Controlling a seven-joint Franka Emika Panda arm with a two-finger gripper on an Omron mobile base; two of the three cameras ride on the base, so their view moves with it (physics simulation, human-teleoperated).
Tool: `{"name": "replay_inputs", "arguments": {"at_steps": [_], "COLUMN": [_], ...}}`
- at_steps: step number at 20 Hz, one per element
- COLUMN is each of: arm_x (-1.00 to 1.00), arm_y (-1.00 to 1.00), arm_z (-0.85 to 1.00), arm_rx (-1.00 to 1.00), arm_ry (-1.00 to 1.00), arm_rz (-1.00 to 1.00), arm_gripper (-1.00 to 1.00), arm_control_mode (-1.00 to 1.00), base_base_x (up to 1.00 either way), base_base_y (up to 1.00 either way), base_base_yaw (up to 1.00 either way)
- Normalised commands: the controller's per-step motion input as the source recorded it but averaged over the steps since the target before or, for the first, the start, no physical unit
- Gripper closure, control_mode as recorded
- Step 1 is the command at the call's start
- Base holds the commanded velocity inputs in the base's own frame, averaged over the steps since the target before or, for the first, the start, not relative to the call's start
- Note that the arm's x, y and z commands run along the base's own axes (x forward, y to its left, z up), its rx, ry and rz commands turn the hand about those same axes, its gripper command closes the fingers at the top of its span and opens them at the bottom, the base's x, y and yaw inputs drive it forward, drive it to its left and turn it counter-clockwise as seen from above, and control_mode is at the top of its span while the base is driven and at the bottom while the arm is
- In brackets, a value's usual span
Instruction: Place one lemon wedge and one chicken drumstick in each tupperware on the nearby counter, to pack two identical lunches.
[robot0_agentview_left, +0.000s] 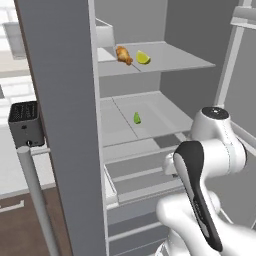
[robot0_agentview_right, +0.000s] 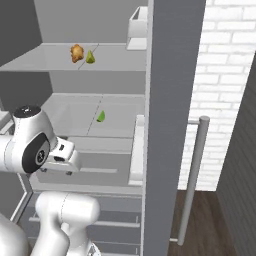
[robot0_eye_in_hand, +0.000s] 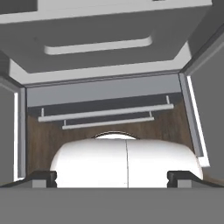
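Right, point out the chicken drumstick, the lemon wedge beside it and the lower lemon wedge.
chicken drumstick (robot0_agentview_left: 123, 55): left base view, middle of its body.
upper lemon wedge (robot0_agentview_left: 143, 57): left base view, its yellow flesh.
lower lemon wedge (robot0_agentview_left: 137, 118): left base view, its centre.

The chicken drumstick (robot0_agentview_left: 123, 55) is golden-brown with an orange tint, on a pale grey fridge shelf (robot0_agentview_left: 175, 56); just beside the drumstick a lemon wedge (robot0_agentview_left: 143, 58) is yellow with a greenish rind; on the shelf below the drumstick a second wedge (robot0_agentview_left: 137, 118) is plain green; the fridge door (robot0_agentview_left: 62, 125) is mid grey with a lighter grey handle (robot0_agentview_left: 35, 195); the toaster (robot0_agentview_left: 25, 124) is black; the wall (robot0_agentview_right: 220, 70) is white brick; the floor (robot0_agentview_right: 200, 220) is dark brown wood.
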Motion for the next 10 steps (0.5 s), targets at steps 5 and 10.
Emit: {"name": "replay_inputs", "arguments": {"at_steps": [5,10], "arm_x": [0.62,0.91], "arm_y": [-0.24,0.00], "arm_z": [-0.03,0.00], "arm_rx": [0.00,0.00], "arm_ry": [-0.06,-0.18], "arm_rz": [0.02,0.03], "arm_gripper": [-1.00,-1.00], "arm_control_mode": [-1.00,-1.00], "base_base_x": [0.00,0.00], "base_base_y": [0.00,0.00], "base_base_yaw": [0.00,0.00]}}
